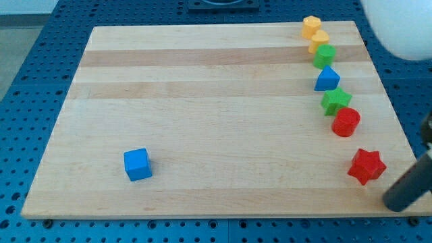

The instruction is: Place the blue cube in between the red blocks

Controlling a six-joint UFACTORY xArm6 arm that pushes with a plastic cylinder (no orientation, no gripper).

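The blue cube (138,164) sits alone on the wooden board (216,121) at the view's lower left. A red cylinder (345,122) and a red star (366,166) stand apart near the board's right edge, the star below the cylinder. My rod comes in from the view's right edge, and my tip (395,200) rests at the board's lower right corner, just right of and below the red star, far from the blue cube.
A curved column of blocks runs down the right side: two yellow blocks (314,32), a green block (325,56), a blue triangular block (327,79), a green star (335,101). A white rounded object (398,27) fills the top right corner.
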